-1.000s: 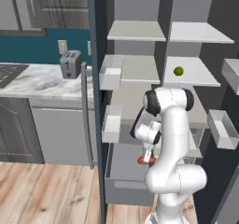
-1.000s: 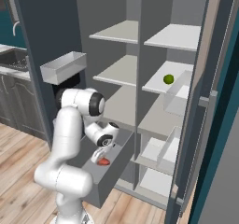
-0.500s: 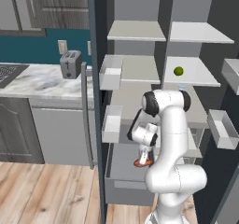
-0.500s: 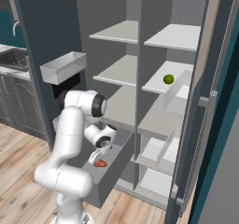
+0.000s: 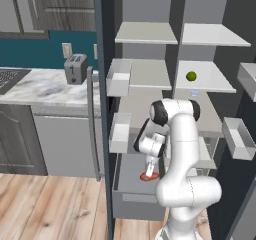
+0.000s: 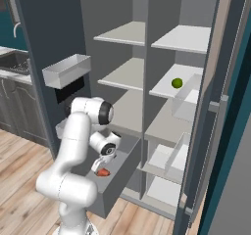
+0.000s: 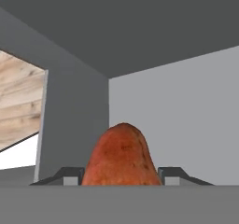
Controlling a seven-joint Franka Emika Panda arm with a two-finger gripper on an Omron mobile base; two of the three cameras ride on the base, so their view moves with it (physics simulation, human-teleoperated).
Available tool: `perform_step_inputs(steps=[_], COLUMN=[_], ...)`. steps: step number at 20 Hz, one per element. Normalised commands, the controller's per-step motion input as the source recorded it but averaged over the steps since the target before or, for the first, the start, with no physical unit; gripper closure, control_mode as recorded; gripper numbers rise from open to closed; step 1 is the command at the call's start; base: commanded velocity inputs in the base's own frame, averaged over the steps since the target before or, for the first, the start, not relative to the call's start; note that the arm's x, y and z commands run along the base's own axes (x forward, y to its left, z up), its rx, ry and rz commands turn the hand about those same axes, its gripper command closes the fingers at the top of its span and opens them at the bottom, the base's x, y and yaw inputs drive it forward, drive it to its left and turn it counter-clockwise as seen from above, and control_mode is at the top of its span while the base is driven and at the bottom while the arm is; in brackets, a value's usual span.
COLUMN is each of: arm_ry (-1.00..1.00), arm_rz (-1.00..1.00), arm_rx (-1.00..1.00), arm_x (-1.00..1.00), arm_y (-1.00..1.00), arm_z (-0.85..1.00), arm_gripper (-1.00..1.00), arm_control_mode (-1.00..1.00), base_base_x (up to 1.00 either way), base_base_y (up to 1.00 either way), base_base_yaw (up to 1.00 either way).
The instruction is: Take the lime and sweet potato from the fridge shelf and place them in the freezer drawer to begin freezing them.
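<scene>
1. The freezer drawer point(image 5: 131, 203) stands pulled out with its top open; the arm reaches down into it.
2. Inside, the sweet potato point(image 5: 148, 175) lies between the fingers, with a drawer wall point(image 7: 74, 120) at 10 o'clock.
3. White bins point(image 5: 119, 132) jut out at 9 o'clock.

Silver toaster point(image 5: 75, 68) upright on a marbled table point(image 5: 45, 90) — close against the teal wall point(image 5: 30, 49), grey cabinets point(image 5: 22, 139) below. Plank wood floor point(image 5: 50, 209) underneath. Small white bins point(image 5: 118, 77) hung along the open fridge doors — one more point(image 6: 66, 70) in the right base view. Sink point(image 6: 12, 58) at far left there
</scene>
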Motion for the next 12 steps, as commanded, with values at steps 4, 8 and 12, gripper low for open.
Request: perform_step_inputs(steps=[4, 8, 12], arm_ry=[0.06, 0.06, 0.04], arm_rz=[0.01, 0.01, 0.01], arm_rx=[0.02, 0.01, 0.00], arm_x=[0.00, 0.00, 0.00], arm_y=[0.00, 0.00, 0.00], arm_z=[-0.30, -0.35, -0.42], arm_gripper=[1.00, 1.00, 1.00], arm_control_mode=[-1.00, -1.00, -1.00], base_base_x=[0.00, 0.00, 0.00], base_base_y=[0.00, 0.00, 0.00], base_base_yaw=[0.00, 0.00, 0.00])
